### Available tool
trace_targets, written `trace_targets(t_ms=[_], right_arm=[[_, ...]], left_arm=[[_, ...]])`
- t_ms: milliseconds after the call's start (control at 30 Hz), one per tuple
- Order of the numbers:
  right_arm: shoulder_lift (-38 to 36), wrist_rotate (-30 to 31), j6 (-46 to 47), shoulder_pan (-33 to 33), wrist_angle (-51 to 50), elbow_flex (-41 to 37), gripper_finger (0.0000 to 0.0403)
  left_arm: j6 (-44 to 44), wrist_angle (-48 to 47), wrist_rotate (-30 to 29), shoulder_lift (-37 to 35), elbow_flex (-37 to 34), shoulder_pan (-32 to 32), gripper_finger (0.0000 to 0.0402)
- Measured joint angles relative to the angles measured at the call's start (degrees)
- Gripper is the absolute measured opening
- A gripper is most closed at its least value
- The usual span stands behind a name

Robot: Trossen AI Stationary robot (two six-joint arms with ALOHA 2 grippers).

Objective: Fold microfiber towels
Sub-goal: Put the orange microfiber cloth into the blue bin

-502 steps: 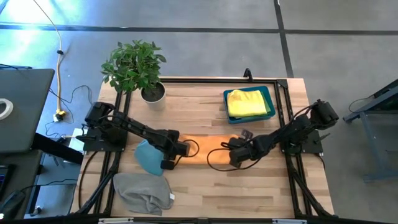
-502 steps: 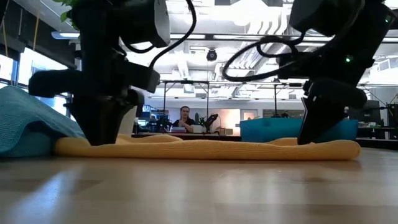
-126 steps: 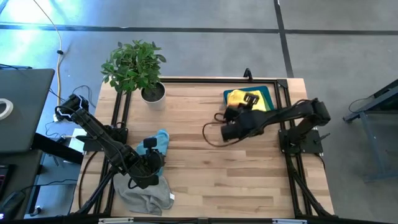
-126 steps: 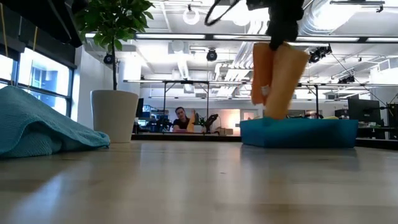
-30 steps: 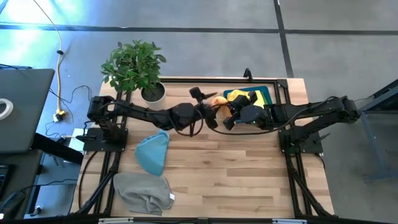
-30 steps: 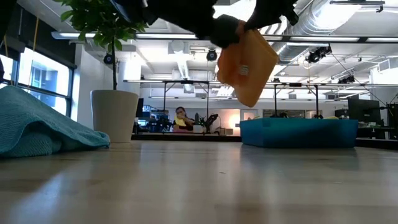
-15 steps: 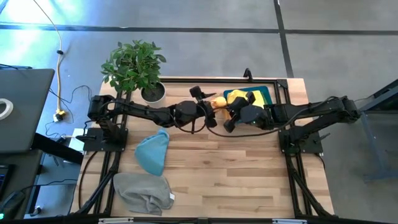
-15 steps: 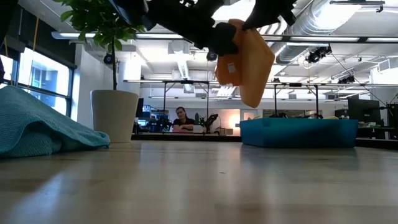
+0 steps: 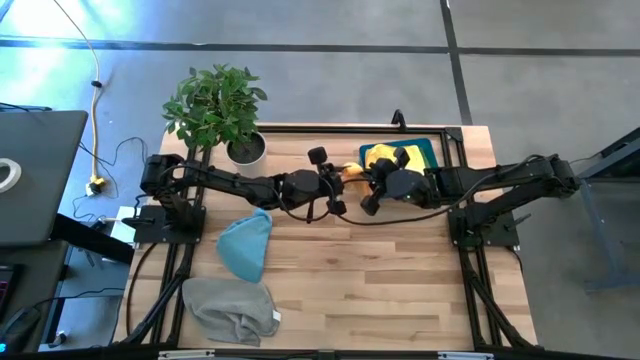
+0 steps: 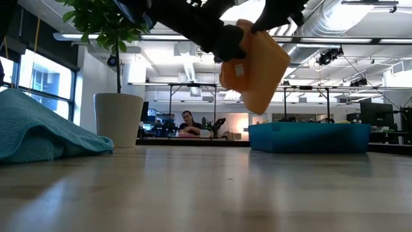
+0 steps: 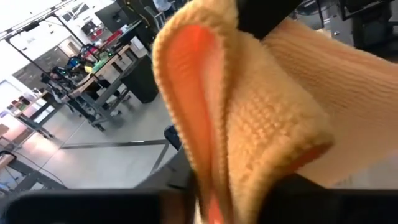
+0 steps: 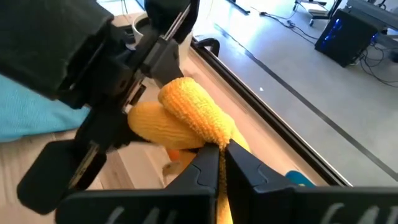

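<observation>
An orange towel (image 10: 261, 71), folded over, hangs in the air above the table's far middle, between my two grippers. My left gripper (image 9: 338, 183) reaches in from the table's left and is closing on it. My right gripper (image 9: 367, 185) comes from the right and is shut on it. Near the left front, a light blue towel (image 9: 245, 245) lies bunched on the table and a grey towel (image 9: 232, 310) lies crumpled. A yellow towel (image 9: 385, 155) lies in the blue bin (image 9: 432, 165). My left gripper has a rounded fold of the orange towel (image 11: 211, 155), several layers thick, between its two fingers. It comes nearly level from the table's left. The towel is clear of the table and bulges beyond the fingers. My right gripper pinches an edge of the rolled-over orange towel (image 12: 214, 140) between its shut fingertips. It slants down from the table's right. The cloth bulges beyond the fingertips, lifted clear of the table.
A potted plant (image 9: 215, 105) stands at the table's far left. The blue bin (image 10: 309, 136) sits at the far right, just behind the grippers. Bare wood (image 9: 380, 270) stretches across the table's middle and near right. A person sits in the room far behind the table.
My left gripper has risen and turned nearly level, and is closing on the orange towel's left side. The towel lay flat on the table; it is now bunched between the two grippers. It is clear of the table.
</observation>
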Motion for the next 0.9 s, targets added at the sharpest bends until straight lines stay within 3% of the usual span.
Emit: trace_targets(t_ms=[100,167,333,467,700,900], right_arm=[[0.00,0.00,-0.01,0.00,-1.60,0.00,0.0000],[0.00,0.00,-0.76,0.00,-2.88,0.00,0.0002],[-1.15,-0.62,-3.44,0.02,-4.85,0.00,0.0034],[-4.10,-0.76,-3.67,0.02,-8.59,0.00,0.0086],[-8.33,-1.84,7.60,0.16,-23.02,-1.05,0.0149],[-8.39,-1.13,1.88,3.81,-16.75,-9.30,0.0155]], left_arm=[[-0.01,-0.24,0.00,0.00,0.00,0.02,0.0026],[-0.63,-1.07,1.19,-0.74,-0.04,0.07,0.0008],[-1.95,-1.48,5.22,-1.92,0.81,0.18,0.0008],[-1.66,-9.35,6.53,-1.90,5.22,0.92,0.0004],[-1.49,-17.94,7.45,-1.68,12.07,1.83,0.0002],[-0.78,-30.36,7.25,-1.68,21.16,2.61,0.0001]])
